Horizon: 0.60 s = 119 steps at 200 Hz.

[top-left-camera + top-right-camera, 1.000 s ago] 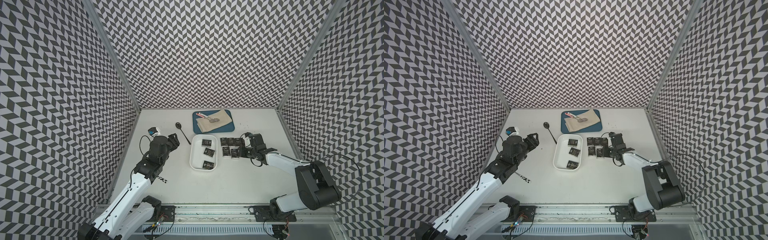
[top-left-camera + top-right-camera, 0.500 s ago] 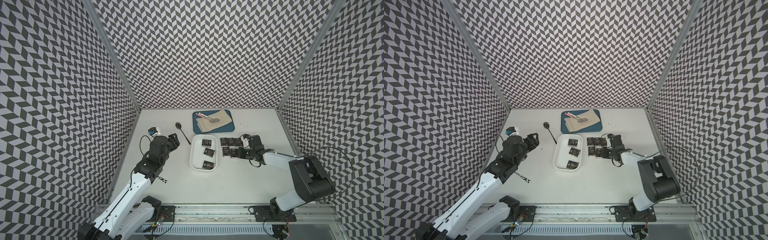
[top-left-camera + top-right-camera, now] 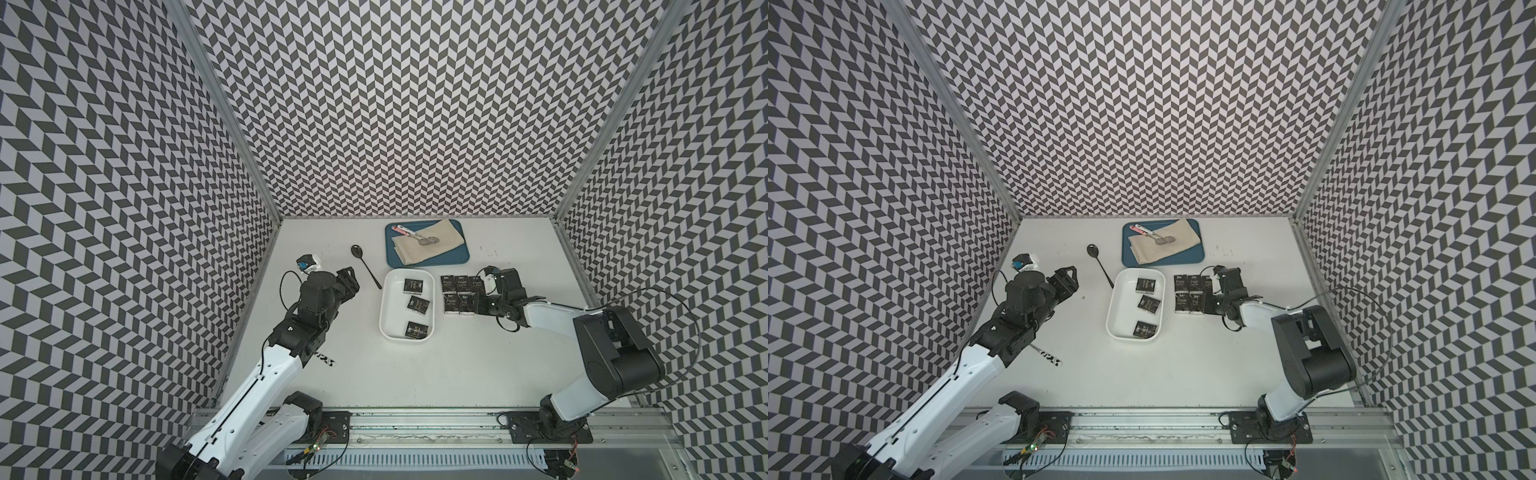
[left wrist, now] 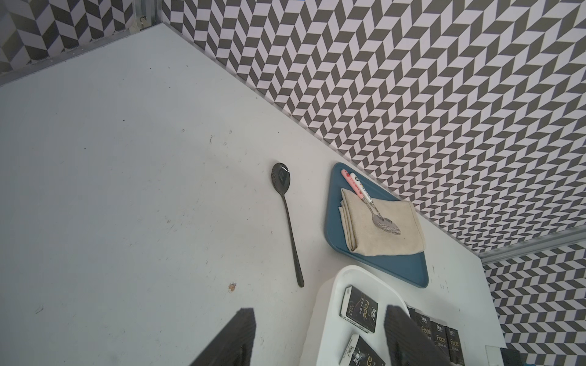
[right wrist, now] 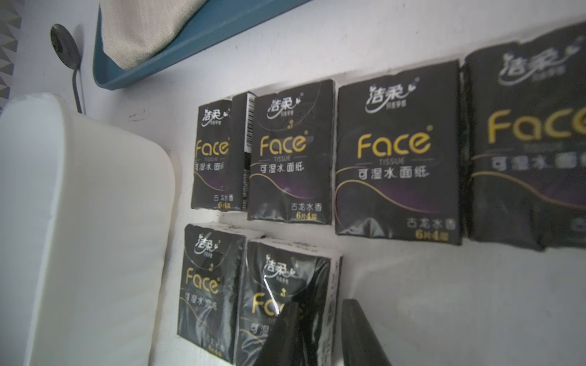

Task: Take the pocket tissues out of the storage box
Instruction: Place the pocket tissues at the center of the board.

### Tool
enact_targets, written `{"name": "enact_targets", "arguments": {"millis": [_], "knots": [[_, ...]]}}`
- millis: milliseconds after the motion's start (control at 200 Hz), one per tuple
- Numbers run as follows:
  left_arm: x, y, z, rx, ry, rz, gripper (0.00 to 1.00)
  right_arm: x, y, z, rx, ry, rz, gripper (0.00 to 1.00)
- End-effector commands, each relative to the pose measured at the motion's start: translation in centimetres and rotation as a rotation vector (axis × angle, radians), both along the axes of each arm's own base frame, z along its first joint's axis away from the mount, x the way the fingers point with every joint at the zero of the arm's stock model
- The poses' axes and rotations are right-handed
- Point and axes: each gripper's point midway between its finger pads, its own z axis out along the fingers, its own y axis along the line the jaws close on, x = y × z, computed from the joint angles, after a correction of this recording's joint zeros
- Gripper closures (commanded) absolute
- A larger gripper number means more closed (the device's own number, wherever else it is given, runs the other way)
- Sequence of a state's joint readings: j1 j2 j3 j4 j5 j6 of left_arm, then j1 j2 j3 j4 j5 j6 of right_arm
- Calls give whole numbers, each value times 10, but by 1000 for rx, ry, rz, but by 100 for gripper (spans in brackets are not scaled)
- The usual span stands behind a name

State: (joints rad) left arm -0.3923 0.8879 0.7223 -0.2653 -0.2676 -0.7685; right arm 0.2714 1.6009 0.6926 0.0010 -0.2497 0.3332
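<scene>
3 pocket tissues [image 3: 417, 304] inside storage box [image 3: 392, 309], strung along its long axis | right gripper [image 5: 319, 305] beside box, astride tabled packet [image 5: 279, 275], pinch unclear | left gripper [image 4: 318, 312] opposite side, spread, about as near

You have black pocket tissues [image 5: 396, 158] lettered "Face" in gold with white script, a plain white storage box [image 5: 79, 221] and a pale grey-white tabletop [image 3: 457, 374]. The tray [image 4: 393, 266] is teal-blue, its cloth [image 4: 380, 228] beige, the spoon [image 4: 281, 179] glossy black, and the walls [image 3: 415, 104] carry a black-and-white chevron pattern throughout.
</scene>
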Motion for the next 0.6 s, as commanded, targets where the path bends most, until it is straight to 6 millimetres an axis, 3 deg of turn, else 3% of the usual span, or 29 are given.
{"name": "enact_targets", "arguments": {"millis": [0,330,456,591], "knots": [[0,-1,22,-17,-47,-4,31,6,-6,-6,-36,6,-20,72],[-3,2,20,-8,-46,1,30,13,-5,7,-33,-22,-20,69],[-3,2,22,-6,-50,3,30,18,-2,42,-6,-96,-13,67],[-3,3,22,-4,-49,7,30,24,9,95,41,-204,19,66]]}}
